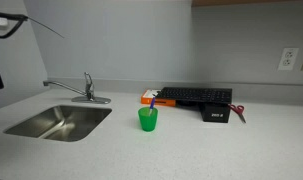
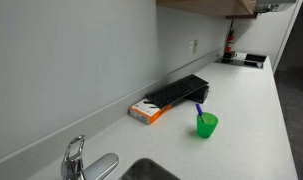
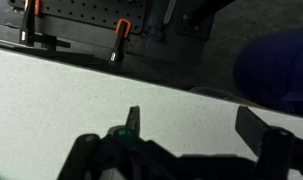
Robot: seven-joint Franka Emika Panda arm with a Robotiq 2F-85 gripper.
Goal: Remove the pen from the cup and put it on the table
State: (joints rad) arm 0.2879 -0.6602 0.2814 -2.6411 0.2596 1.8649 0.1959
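Observation:
The green cup [image 1: 147, 120] stands upright on the grey speckled table [image 1: 191, 150], right of the sink and in front of the keyboard. It also shows in an exterior view [image 2: 206, 126]. The bluish-purple pen [image 1: 152, 104] stands in the cup and leans out over its rim, as seen in both exterior views [image 2: 200, 110]. My gripper [image 3: 194, 125] is open and empty in the wrist view, its two dark fingers over bare grey surface. The pen is out of the wrist view, and only a bit of the cup shows at its bottom left edge. Only a dark part of the arm [image 1: 3, 26] shows at the top left, far from the cup.
A steel sink [image 1: 56, 122] with a faucet [image 1: 86, 90] is set in the counter. A black keyboard [image 1: 196, 96], an orange flat item [image 1: 149, 97], a black box [image 1: 216, 113] and a pair of red-handled scissors lie by the wall.

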